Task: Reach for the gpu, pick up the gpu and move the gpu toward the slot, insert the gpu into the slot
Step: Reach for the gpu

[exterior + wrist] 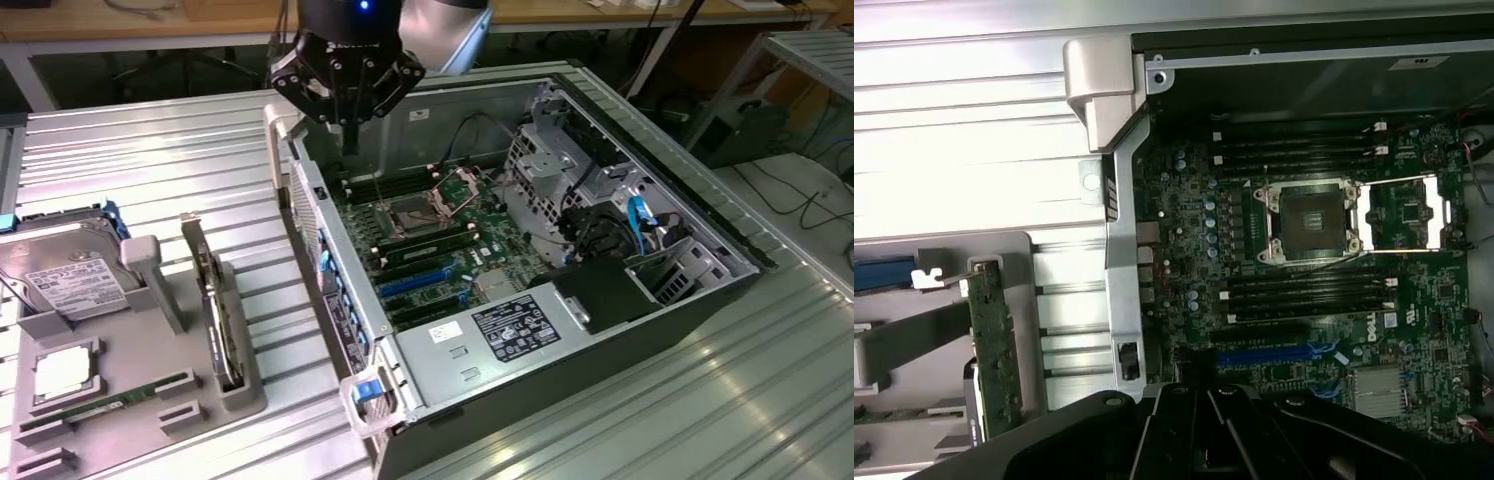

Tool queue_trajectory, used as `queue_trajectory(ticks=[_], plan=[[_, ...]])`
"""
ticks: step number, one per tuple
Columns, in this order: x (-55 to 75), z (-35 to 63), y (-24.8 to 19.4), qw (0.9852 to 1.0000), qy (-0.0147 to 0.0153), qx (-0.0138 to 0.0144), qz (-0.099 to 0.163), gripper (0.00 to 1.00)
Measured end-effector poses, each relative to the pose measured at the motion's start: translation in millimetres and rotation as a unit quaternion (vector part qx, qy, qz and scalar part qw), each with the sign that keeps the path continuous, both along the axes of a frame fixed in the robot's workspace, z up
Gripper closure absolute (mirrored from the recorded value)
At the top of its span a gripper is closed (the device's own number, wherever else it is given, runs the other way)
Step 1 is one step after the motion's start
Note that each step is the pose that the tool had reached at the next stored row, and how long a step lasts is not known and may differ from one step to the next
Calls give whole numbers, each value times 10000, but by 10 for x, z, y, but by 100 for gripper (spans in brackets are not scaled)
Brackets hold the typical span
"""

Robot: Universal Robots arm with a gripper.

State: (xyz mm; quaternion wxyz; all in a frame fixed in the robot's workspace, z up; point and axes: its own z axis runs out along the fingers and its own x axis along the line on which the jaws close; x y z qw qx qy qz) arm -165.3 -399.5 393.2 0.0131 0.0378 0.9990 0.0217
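Ribbed metal tabletop (160,150) carries an open grey computer case (694,250). We see the black gripper (350,143) pressed together, empty, above the case's eleven o'clock corner in the exterior view. At eight o'clock, the thin dark circuit card with silver bracket (220,310) stands in a grey holder (247,385), well apart from the long blue slot (414,283). We cannot read the white power-supply label (507,328).

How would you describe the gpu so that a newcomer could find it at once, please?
Find the open computer case, then the grey holder beside it on the exterior view's left. The gpu stands on edge in the holder's side nearest the case. It is a thin card with a silver end bracket, unlike the boxy hard drive and the flat-lying memory stick.
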Motion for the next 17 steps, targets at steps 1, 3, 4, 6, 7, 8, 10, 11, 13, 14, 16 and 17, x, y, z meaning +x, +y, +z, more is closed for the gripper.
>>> queue_trajectory(ticks=[1, 3, 4, 6, 7, 8, 10, 11, 13, 14, 16, 17], plan=[[-13, 0, 0, 10000, 0, 0, 0, 89], [-42, 0, -1, 10000, 0, 0, -1, 89], [-59, 0, -2, 10000, 0, 0, 0, 89], [-93, 0, -3, 10000, 0, 0, 0, 89], [-109, 0, -3, 10000, 0, 0, 0, 89], [-139, 0, -4, 10000, 0, 0, 0, 89], [-192, 0, -5, 10000, 0, 0, 0, 89], [-213, -1, -6, 10000, 0, 0, 0, 89], [-248, 0, -7, 10000, 0, 0, 0, 89], [-273, 0, -7, 10000, 0, 0, 0, 89], [-340, 0, -9, 10000, 0, 0, 0, 89], [-355, 0, -9, 10000, 0, 0, 0, 89]])
